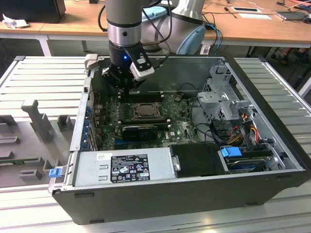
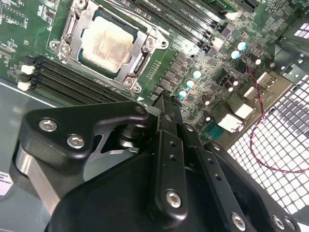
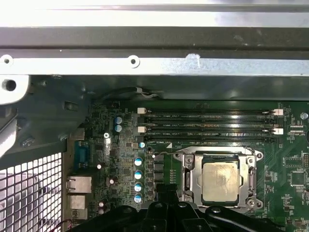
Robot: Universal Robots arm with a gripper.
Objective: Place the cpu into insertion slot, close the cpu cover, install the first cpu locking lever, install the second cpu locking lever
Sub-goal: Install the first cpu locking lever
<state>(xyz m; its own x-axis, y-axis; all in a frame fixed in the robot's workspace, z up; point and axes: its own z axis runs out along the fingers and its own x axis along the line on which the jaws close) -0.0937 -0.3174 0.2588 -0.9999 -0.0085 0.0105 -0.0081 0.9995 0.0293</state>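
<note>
The cpu [image 1: 146,110] [image 2: 107,43] [image 3: 220,181], a dull silver square, lies flat in the insertion slot [image 2: 62,48] [image 3: 254,159] on the green motherboard. The cpu cover [image 2: 145,47] [image 3: 191,180], a silver frame, lies down around the chip. A thin wire lever [image 3: 166,153] runs along one edge of the socket; whether it is latched I cannot tell. My gripper [image 1: 130,88] [image 2: 165,101] [image 3: 169,192] hangs a little above the board beside the socket, between it and the case's rear wall. Its black fingers are shut together on nothing.
Long black memory slots [image 3: 207,123] [image 2: 72,79] flank the socket. The case wall [image 3: 145,43] and perforated rear panel [image 2: 280,145] with a red wire [image 2: 260,121] stand close by. A drive cage [image 1: 223,97] and power supply [image 1: 121,167] share the case.
</note>
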